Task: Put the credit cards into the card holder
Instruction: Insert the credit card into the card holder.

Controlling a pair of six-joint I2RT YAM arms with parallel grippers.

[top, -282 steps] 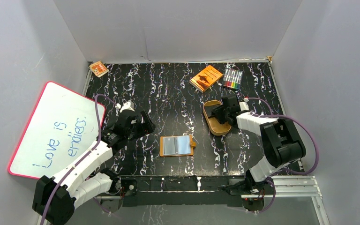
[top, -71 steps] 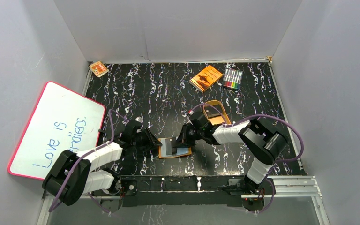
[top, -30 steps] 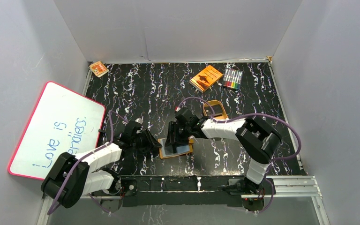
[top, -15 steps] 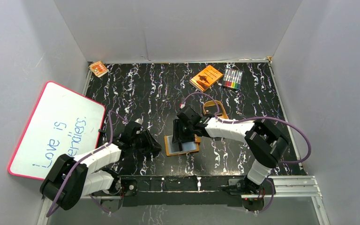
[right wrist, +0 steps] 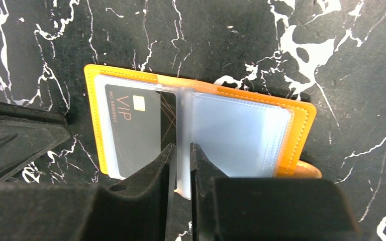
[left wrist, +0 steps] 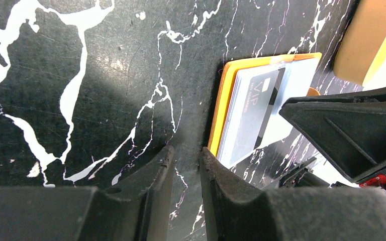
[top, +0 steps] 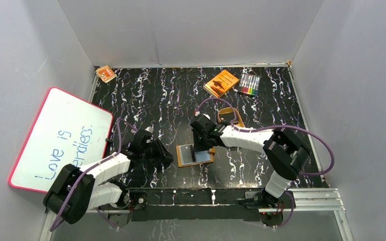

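Note:
The orange card holder [top: 206, 159] [right wrist: 301, 125] lies open on the black marbled table. A dark grey credit card [right wrist: 133, 130] [left wrist: 256, 110] marked VIP sits in its left clear sleeve. My right gripper [top: 199, 147] [right wrist: 182, 146] hangs over the holder's middle, nearly shut with nothing between the fingers. My left gripper [top: 163, 154] [left wrist: 186, 150] rests low on the table just left of the holder. Its jaws stand narrowly apart with only table between them, and its right finger [left wrist: 211, 165] is beside the holder's orange edge [left wrist: 216, 125].
A gold oval tray [top: 227, 112] lies behind the right arm, partly hidden. An orange book [top: 221, 83] and a pack of markers [top: 250, 84] sit at the back right. A small orange box [top: 105, 73] is at the back left. A whiteboard [top: 60, 138] leans at the left wall.
The right gripper moved left from the tray to the holder, which shifted slightly right, and its jaws have narrowed. The left arm has moved lower and its jaws have narrowed.

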